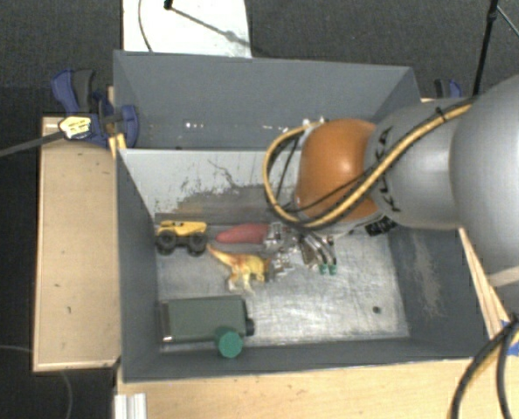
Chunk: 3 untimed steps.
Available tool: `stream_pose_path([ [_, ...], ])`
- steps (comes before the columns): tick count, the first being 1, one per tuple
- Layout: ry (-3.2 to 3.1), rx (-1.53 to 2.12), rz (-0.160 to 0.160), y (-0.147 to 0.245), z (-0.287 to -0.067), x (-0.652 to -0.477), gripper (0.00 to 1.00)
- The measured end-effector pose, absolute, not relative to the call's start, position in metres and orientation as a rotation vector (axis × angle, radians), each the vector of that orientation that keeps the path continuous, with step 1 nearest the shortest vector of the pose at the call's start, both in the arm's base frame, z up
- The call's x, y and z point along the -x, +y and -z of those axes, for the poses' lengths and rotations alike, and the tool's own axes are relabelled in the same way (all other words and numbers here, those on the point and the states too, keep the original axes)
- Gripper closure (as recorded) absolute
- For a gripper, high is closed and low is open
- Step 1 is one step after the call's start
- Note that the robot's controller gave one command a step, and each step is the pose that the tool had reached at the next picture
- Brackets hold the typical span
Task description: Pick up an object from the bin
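Small yellow long-tailed toy dinosaur point(244, 267), just left of the hand point(301, 256); hand's state, apart or together, unclear.

The gripper point(287, 254) hides the right end of the long red rounded thing point(238, 233), whose kind is too small to tell.

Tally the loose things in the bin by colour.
Yellow: 2 (yellow plastic toy truck, yellow-orange toy dinosaur)
Red: 1 (red elongated piece)
Green: 2 (dark green rectangular block, green round cap)
Total: 5
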<state>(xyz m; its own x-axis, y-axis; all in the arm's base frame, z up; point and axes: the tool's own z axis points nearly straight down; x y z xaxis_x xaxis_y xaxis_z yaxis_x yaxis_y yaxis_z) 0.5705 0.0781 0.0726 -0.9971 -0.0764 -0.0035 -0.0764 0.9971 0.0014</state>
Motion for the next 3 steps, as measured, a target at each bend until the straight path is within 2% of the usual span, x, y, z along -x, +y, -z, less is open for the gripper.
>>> stream_pose_path([
  [2, 3.135, 0.132, 0.000, 0.077, -0.170, -0.570, 1.00],
  [3, 3.141, 0.071, -0.001, 0.079, -0.218, -0.581, 1.00],
])
